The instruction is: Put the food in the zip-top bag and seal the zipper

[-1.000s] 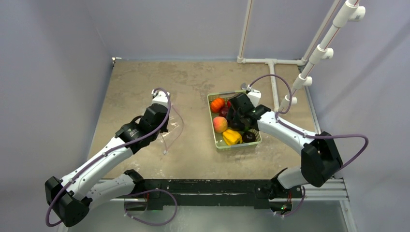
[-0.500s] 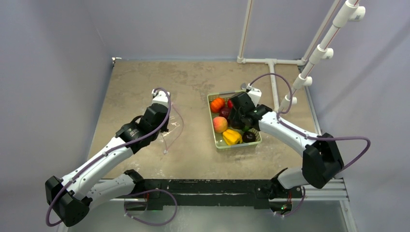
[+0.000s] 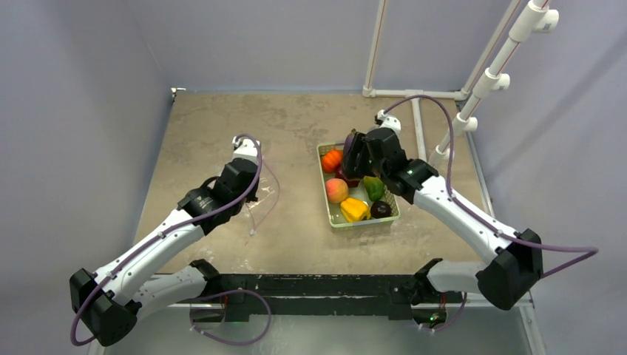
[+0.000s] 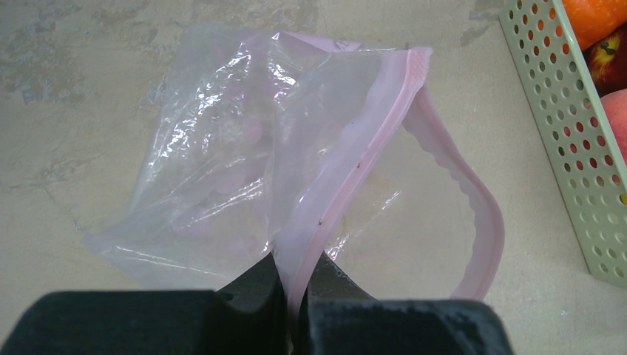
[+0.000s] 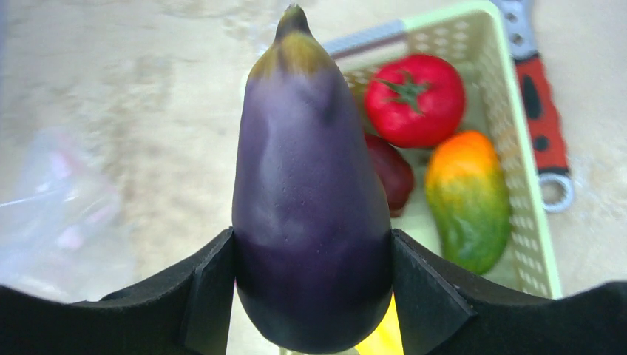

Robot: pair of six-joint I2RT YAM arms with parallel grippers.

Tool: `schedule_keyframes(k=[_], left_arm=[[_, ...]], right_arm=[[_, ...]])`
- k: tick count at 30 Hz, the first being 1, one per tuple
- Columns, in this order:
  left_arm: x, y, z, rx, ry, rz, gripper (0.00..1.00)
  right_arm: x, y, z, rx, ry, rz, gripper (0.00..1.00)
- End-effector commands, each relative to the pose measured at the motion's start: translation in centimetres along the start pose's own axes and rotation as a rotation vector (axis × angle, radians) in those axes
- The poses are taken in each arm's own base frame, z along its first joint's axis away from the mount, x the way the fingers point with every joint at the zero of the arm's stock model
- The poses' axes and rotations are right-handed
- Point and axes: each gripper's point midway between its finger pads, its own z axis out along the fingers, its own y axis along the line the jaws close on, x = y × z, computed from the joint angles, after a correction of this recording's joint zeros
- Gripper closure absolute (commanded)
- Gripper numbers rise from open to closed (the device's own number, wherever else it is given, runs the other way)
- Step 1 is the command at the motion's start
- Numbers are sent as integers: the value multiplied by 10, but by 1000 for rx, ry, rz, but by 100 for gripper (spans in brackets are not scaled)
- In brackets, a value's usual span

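My right gripper (image 3: 352, 157) is shut on the purple eggplant (image 5: 310, 222), held above the far end of the light green basket (image 3: 326, 214), stem end pointing away. The eggplant also shows in the top view (image 3: 347, 145). The basket holds an orange (image 3: 332, 160), peach (image 3: 336, 190), yellow pepper (image 3: 354, 210), dark plum (image 3: 381, 209), green piece (image 3: 373, 187) and red tomato (image 5: 414, 100). My left gripper (image 4: 296, 288) is shut on the pale pink zipper (image 4: 355, 163) of the clear zip-top bag (image 4: 222, 148), whose mouth gapes open towards the basket. The bag lies left of the basket (image 3: 262, 200).
A red-handled wrench (image 5: 543, 111) lies on the table just beyond the basket's far side. White pipes (image 3: 414, 94) run along the back right of the table. The basket wall (image 4: 562, 133) stands close to the right of the bag's mouth.
My right gripper has risen out of the basket with the eggplant in it and swung towards the far end. The green piece now shows. The left arm and bag have not moved.
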Motion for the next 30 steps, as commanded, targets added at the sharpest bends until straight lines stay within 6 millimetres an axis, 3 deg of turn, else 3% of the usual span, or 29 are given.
schedule_keyframes(k=[1,6,13,23,30], left_arm=[[-6,2,3,-17,-27,-8,100],[-6,4,3,-24,-27,-7,100],[-8,7,1,-39,-37,-13,100],[-9,7,1,-41,-41,-15,100],[-10,7,0,-33,-47,-15,100]], right_arm=[[-28,59,-37,-306,-72,-66,89],[-15,100,-67,-500,-60,-131,88],[25,151,-98,-712,23,-232,87],[72,179,-124,-876,136,-341,87],[86,195,-123,-905,169,-350,86]])
